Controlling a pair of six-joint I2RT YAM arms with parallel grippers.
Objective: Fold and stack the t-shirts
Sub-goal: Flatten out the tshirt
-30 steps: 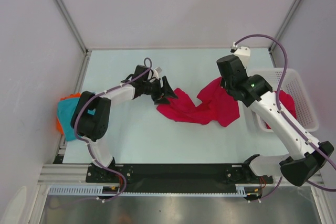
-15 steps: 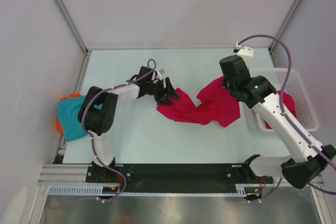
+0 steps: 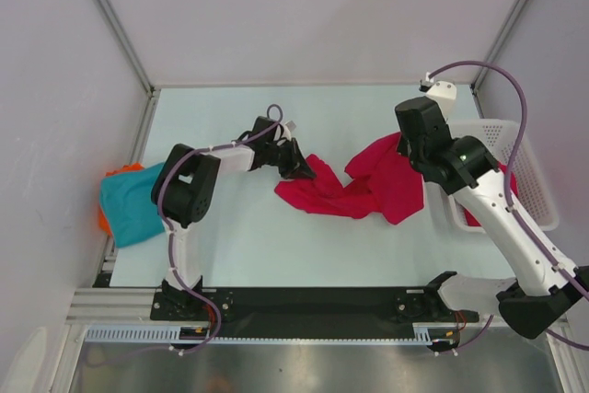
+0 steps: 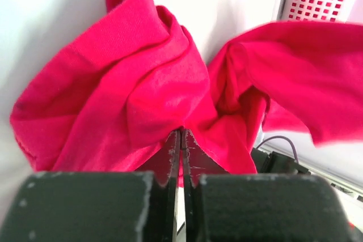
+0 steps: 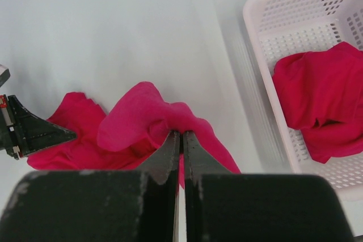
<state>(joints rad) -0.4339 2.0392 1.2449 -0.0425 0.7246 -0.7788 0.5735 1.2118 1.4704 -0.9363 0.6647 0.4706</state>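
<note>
Left end effector (image 3: pixel 299 165) is pressed together on the left edge of the red shirt (image 3: pixel 345 192), which lies crumpled mid-surface. Its wrist view shows the fingertips (image 4: pixel 174 145) meeting with a fold of cloth pinched between them. The right end effector (image 3: pixel 405 146) is likewise clamped on that shirt's right part, which it holds raised off the surface (image 3: pixel 258 246). Its own camera shows cloth bunched at the tips (image 5: pixel 181 140).

The top view hides most of the second red shirt (image 5: pixel 317 94) behind the right arm. The right wrist view shows it heaped inside the basket (image 3: pixel 529 149) at the right edge. Only the top view shows the teal shirt (image 3: pixel 133 209), lying at the left edge over an orange cloth (image 3: pixel 103 220).

Bare surface lies along the far edge and between the red shirt and the near edge. The basket stands just beside the right arm.
</note>
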